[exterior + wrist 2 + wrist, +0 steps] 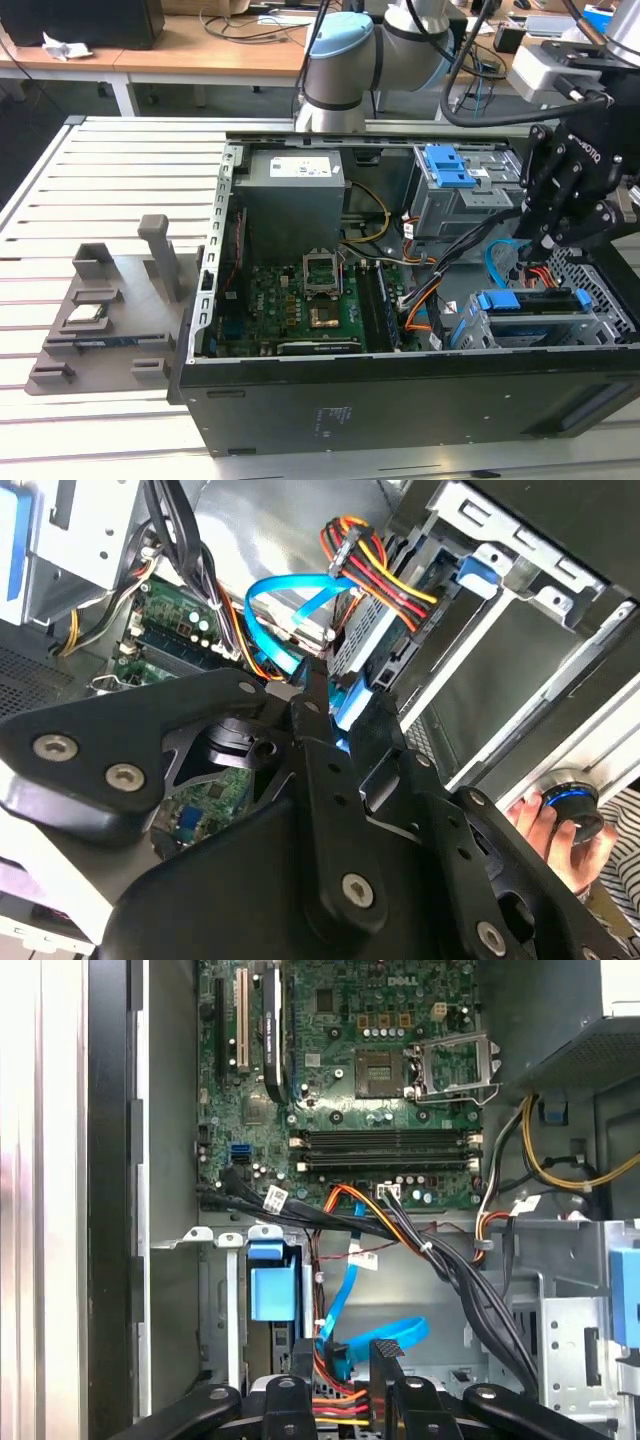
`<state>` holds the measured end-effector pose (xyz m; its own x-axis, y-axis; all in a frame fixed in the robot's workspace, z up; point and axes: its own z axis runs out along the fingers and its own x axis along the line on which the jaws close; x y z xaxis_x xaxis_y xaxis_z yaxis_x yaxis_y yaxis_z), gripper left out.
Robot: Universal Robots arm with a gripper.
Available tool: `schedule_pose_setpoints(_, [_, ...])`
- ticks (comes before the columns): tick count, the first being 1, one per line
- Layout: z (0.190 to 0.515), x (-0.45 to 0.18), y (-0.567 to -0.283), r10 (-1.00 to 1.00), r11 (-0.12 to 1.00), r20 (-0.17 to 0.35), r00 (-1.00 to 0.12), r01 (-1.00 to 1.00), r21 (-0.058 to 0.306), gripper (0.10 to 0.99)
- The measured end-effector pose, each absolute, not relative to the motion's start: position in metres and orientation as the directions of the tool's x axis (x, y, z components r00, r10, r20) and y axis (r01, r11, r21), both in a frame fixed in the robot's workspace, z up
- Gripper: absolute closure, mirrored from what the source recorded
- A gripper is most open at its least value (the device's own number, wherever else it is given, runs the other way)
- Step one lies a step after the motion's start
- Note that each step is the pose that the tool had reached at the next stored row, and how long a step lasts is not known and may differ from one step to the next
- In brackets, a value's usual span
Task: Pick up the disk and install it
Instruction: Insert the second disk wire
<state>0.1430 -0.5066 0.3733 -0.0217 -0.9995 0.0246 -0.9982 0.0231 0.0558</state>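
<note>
Black linkage gripper [545, 245] inside open black computer case [300, 400], jaws open beside blue-framed silver disk [362, 670] at cabled end. Disk sits in grey metal drive cage [540, 325] directly below jaws, long axis along cage. Beyond: green motherboard [340, 1070].

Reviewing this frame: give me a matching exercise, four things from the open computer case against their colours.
Things:
1. flat data cable
2. motherboard
3. drive cage latch
4. gripper

Colours:
A. black
B. green
C. light blue
D. bright blue on grey metal

Pairs: 1-C, 2-B, 3-D, 4-A
</note>
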Motion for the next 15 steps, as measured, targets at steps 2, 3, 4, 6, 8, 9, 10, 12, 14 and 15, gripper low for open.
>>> schedule_pose_setpoints(2, [0.3716, 0.1406, -0.5068, -1.000, 0.008, 0.025, -0.007, -0.998, 0.056, 0.725])
schedule_pose_setpoints(3, [0.3710, 0.1399, -0.5068, -1.000, 0.003, 0.025, -0.002, -0.998, 0.056, 0.725])
schedule_pose_setpoints(4, [0.3706, 0.1398, -0.5067, -1.000, 0.000, 0.025, 0.001, -0.998, 0.056, 0.725])
schedule_pose_setpoints(6, [0.3705, 0.1398, -0.5068, -1.000, 0.000, 0.025, 0.002, -0.998, 0.056, 0.725])
schedule_pose_setpoints(8, [0.3704, 0.1398, -0.5067, -1.000, 0.000, 0.025, 0.002, -0.998, 0.056, 0.725])
schedule_pose_setpoints(9, [0.3704, 0.1398, -0.5067, -1.000, 0.000, 0.025, 0.002, -0.998, 0.056, 0.725])
schedule_pose_setpoints(10, [0.3704, 0.1398, -0.5068, -1.000, 0.000, 0.025, 0.002, -0.998, 0.056, 0.725])
schedule_pose_setpoints(12, [0.3703, 0.1398, -0.5067, -1.000, 0.000, 0.025, 0.002, -0.998, 0.056, 0.804])
schedule_pose_setpoints(14, [0.3703, 0.1398, -0.5067, -1.000, 0.000, 0.025, 0.002, -0.998, 0.056, 0.922])
schedule_pose_setpoints(15, [0.3703, 0.1398, -0.5068, -1.000, 0.000, 0.025, 0.001, -0.998, 0.056, 0.925])
